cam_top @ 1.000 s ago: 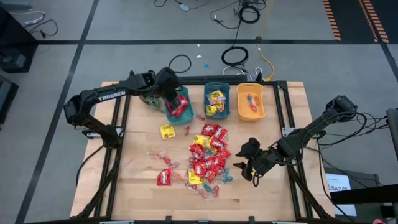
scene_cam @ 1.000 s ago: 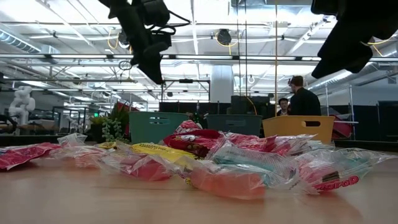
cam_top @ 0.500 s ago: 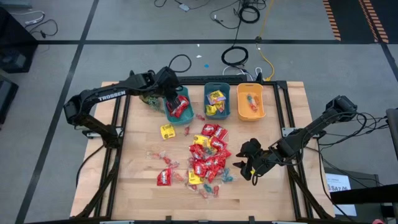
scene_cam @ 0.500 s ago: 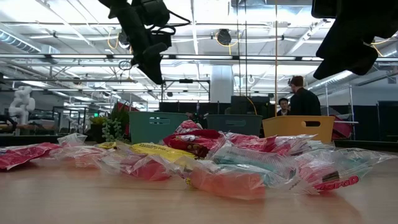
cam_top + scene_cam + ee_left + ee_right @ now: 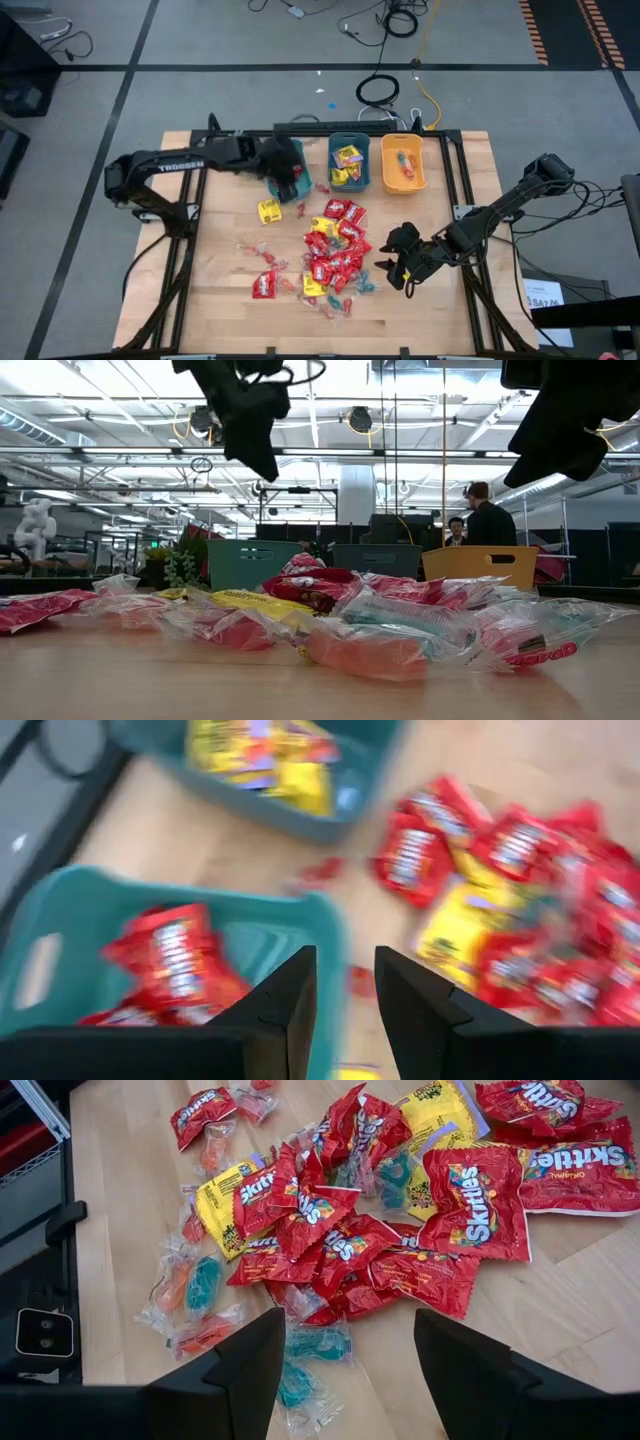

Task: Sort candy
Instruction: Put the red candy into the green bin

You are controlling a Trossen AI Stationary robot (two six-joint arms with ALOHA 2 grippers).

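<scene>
Over the worktop's far-left bin [image 5: 285, 170] my left gripper [image 5: 345, 995] hangs empty, jaws slightly apart, right gripper [image 5: 350, 1342] wide beside the mid-worktop candy [image 5: 335, 255], where one grab could snag two overlapping packets.

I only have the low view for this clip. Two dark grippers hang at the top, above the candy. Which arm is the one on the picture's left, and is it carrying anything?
Observer: That is the left gripper, above the left teal bin. Its fingers are apart with nothing between them.
Operator: What is in that bin?
Observer: Red packets.
Operator: And the other gripper?
Observer: The right gripper is open and empty, at the edge of the candy pile.
</scene>
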